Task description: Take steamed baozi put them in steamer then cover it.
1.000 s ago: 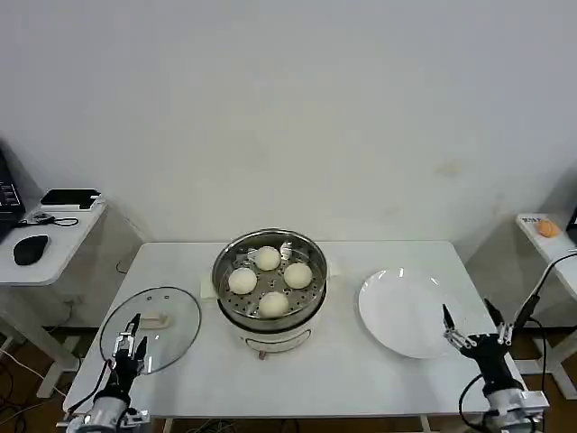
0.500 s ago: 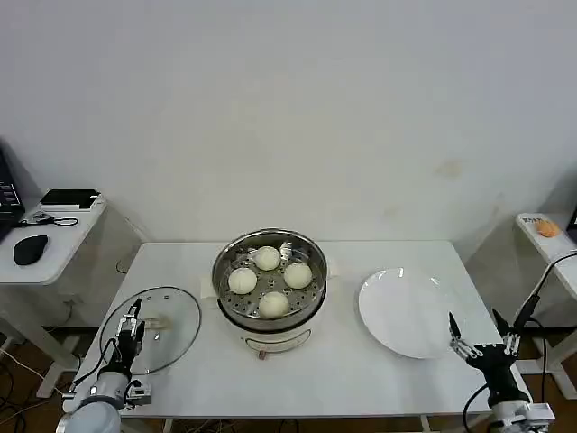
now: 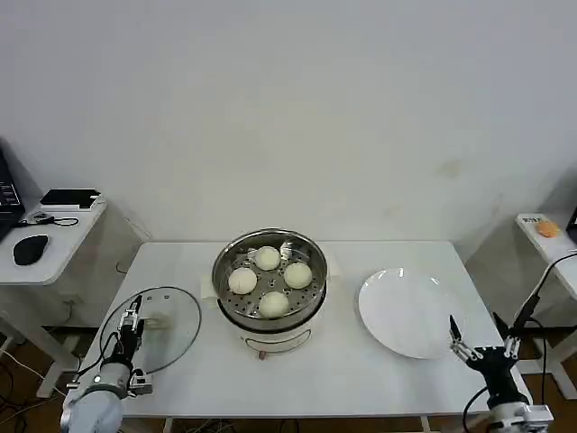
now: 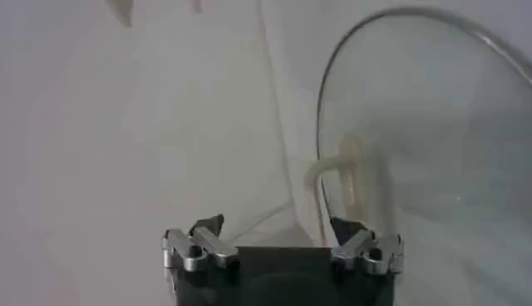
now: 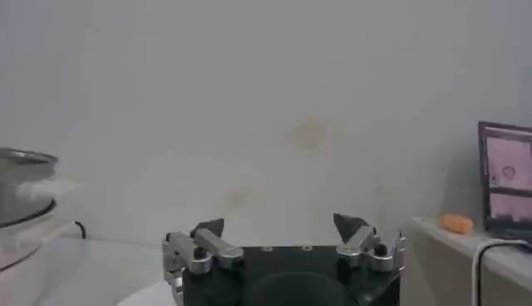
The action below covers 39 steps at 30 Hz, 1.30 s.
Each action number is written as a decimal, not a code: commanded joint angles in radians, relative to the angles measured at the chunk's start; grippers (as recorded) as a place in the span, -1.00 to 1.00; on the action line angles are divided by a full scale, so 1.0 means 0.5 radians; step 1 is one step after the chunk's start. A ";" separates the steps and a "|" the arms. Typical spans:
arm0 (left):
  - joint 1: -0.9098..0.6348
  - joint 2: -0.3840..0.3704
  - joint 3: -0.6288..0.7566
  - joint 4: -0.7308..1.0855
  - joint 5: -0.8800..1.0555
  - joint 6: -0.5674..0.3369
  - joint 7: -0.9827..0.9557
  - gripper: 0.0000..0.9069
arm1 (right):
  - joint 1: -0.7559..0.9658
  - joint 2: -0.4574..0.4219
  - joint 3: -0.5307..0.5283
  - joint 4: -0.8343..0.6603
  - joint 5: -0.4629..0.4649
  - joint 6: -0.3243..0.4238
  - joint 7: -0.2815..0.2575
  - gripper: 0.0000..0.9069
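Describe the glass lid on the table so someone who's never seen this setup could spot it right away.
Start at the white table and find the shiny steamer in its middle, holding four steamed baozi. The glass lid lies flat on the table on the robot's left side, by the left gripper. Unlike the opaque white plate opposite, it is clear with a metal rim.

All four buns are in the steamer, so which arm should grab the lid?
Left. The left gripper hovers open at the lid; the right gripper sits across the table beyond the plate.
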 commanded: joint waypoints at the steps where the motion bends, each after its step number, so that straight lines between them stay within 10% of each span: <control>1: -0.112 0.003 0.017 0.163 0.001 -0.001 -0.013 1.00 | 0.000 0.014 0.001 -0.008 -0.007 0.007 0.001 1.00; 3: -0.120 0.003 0.019 0.166 -0.007 -0.002 -0.009 1.00 | -0.001 0.020 -0.001 -0.009 -0.012 0.009 0.001 1.00; 5: -0.123 0.002 0.020 0.156 -0.016 -0.004 -0.013 0.09 | -0.003 0.026 -0.002 -0.010 -0.018 0.014 0.001 1.00; 6: -0.122 0.000 0.020 0.152 -0.018 -0.006 -0.013 -0.91 | -0.004 0.027 -0.002 -0.010 -0.020 0.016 0.000 1.00; 7: -0.122 -0.001 0.018 0.146 -0.024 -0.010 -0.015 -1.00 | -0.006 0.030 -0.004 -0.010 -0.020 0.016 0.001 1.00; 39: 0.187 -0.049 -0.199 -0.540 -0.322 0.149 -0.160 -1.00 | -0.023 0.019 -0.088 0.018 -0.059 0.031 0.006 1.00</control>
